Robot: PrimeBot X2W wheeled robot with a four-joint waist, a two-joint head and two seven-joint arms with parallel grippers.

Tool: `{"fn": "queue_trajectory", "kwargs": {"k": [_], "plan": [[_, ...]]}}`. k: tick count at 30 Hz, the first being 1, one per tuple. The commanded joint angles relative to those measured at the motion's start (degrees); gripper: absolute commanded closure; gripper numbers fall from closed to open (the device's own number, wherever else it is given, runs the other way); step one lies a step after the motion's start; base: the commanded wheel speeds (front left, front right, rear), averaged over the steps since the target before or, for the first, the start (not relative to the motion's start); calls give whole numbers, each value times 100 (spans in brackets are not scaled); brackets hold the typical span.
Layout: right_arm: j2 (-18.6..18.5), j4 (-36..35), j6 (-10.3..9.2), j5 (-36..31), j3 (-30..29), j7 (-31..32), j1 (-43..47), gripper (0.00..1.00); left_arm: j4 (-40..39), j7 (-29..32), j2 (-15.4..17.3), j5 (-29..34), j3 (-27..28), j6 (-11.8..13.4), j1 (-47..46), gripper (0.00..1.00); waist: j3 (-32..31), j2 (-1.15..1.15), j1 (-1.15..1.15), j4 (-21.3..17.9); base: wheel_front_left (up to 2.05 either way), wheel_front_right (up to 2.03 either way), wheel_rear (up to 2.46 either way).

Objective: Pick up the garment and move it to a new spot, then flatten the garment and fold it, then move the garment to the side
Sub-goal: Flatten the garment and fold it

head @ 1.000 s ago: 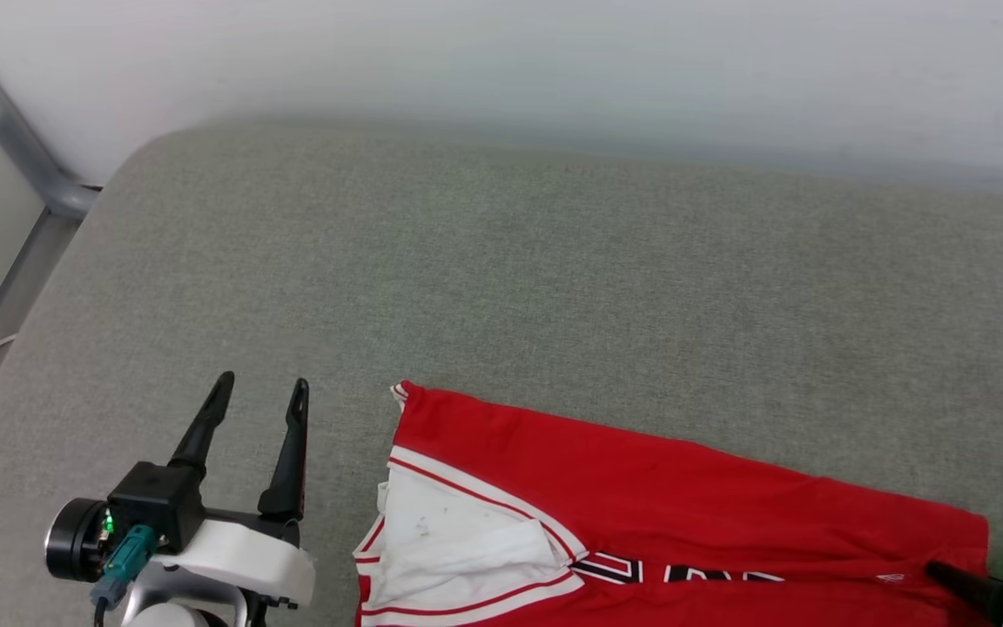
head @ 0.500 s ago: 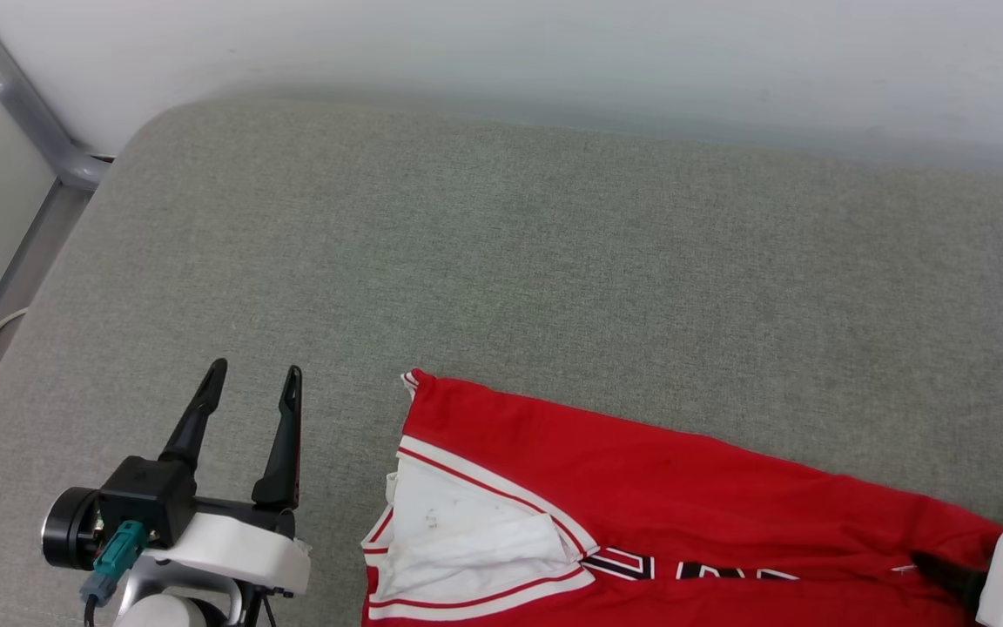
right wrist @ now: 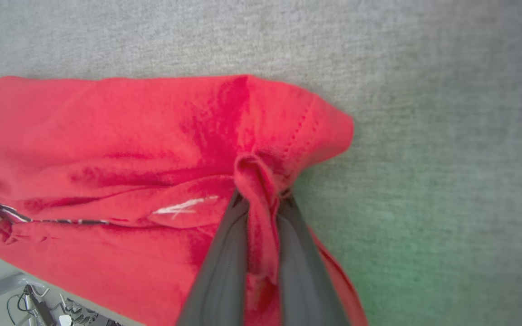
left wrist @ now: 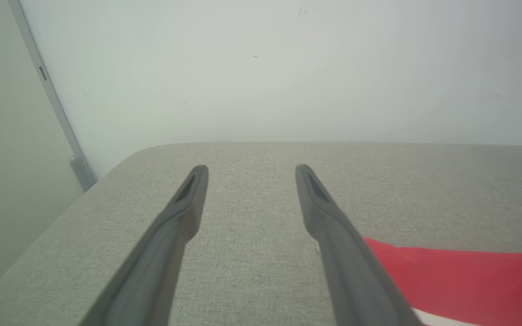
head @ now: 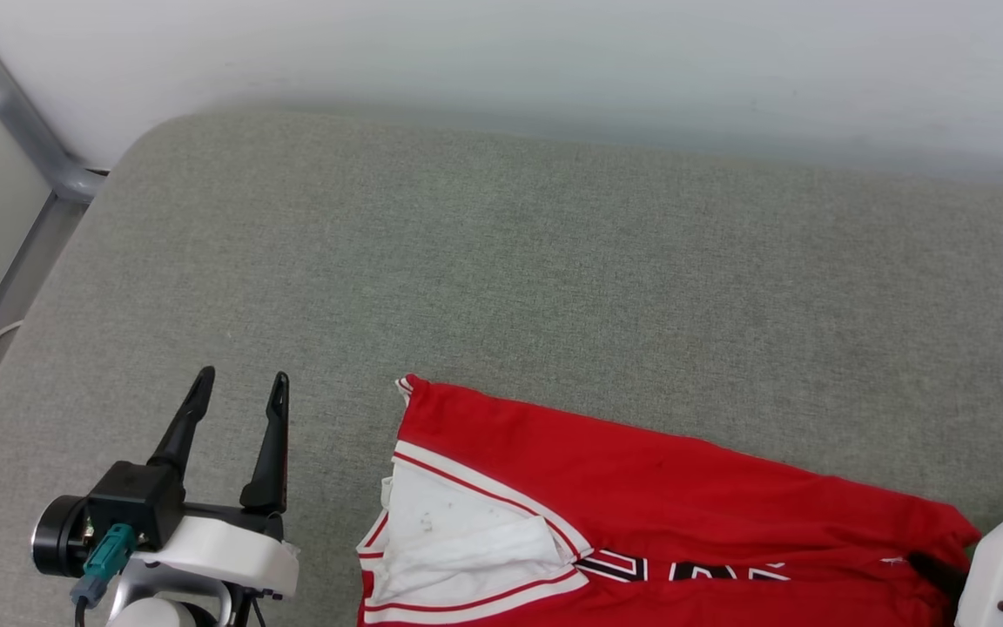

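Looking down at a bright red thin-fabric jersey shirt (head: 658, 488) with white sleeve panels, red-and-white striped trim and black-white lettering. Spread mostly flat on a grey woven padded surface (head: 554, 261), down around 5 o'clock in the head view and running off the bottom edge. White sleeve end toward 6 o'clock, red hem corner over at 4 o'clock.

Right gripper (right wrist: 263, 199) pinched tight on a bunched-up fold of red cloth near that hemmed corner, fabric squeezed up between the two dark fingers. Super clear in the right wrist view.

Left gripper (head: 241, 378) sitting at 8 o'clock, fingers spread wide, gripping nothing. Near the shirt's sleeve end but apart from it, bare grey surface in between. Not touching the surface but well above it.

Plain white wall (head: 554, 52) along 12 o'clock, grey metal rail (head: 31, 148) at 10 o'clock.
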Motion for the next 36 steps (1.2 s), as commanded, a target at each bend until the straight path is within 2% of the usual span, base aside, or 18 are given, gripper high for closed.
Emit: {"fn": "queue_trajectory", "kwargs": {"k": [1,5,15,19,23,28,36], "plan": [[-24,119,-7,17,52,-58,-11,100,16,-14,-72,48,54,-60,54,0,-41,0,0,-31,0,0,0],[-205,93,-10,0,-27,-175,-19,100,47,-14,-125,107,133,-129,75,0,-88,0,0,-66,0,0,0],[-935,206,-8,-249,-471,-467,-28,100,129,-14,-331,267,324,-320,112,0,-185,0,0,-131,0,0,0],[-1053,221,-7,-226,-475,-517,-93,100,159,-14,-419,323,386,-371,154,0,-265,0,0,-162,0,0,0],[-965,10,-7,-123,-360,-426,-75,100,192,-14,-475,365,460,-427,243,0,-412,0,0,-210,0,0,0],[-953,-574,-4,-2,-264,-81,163,100,196,-14,-585,408,543,-477,377,0,-645,0,0,-252,0,0,0],[-559,-1902,-4,73,-122,1054,680,100,181,-13,-741,478,618,-572,537,0,-907,0,0,-202,0,0,0]]}}
